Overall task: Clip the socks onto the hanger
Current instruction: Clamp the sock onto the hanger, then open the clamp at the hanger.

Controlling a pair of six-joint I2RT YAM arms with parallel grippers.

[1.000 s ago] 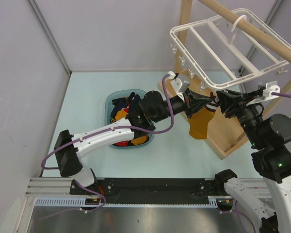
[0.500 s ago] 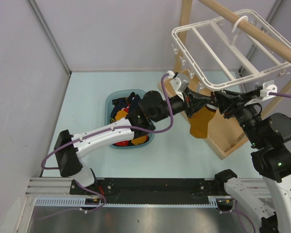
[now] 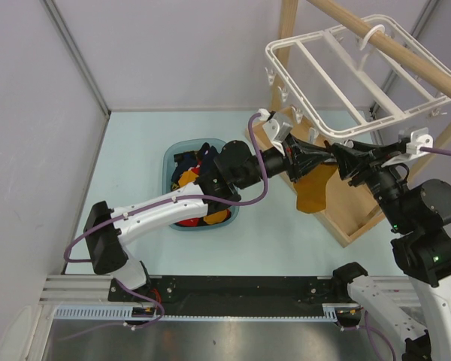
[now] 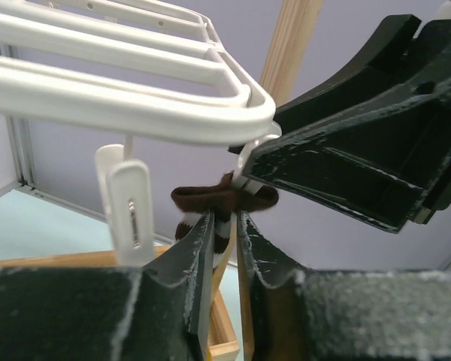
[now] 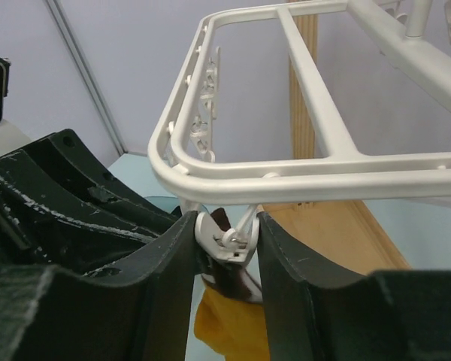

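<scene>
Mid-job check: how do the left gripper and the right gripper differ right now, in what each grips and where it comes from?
The left gripper is slightly open and holds nothing, just short of the dark, white-striped cuff of a mustard-yellow sock; the right gripper is shut on a small white dangling clip. In the top view the left gripper reaches in from the left, the right gripper from the right. Both meet just under the white plastic hanger frame.

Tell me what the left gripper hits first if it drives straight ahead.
Probably the right gripper, close ahead and squeezing the clip above the sock cuff that the left gripper has let go of. Depth is unclear; the clip itself might come first.
</scene>
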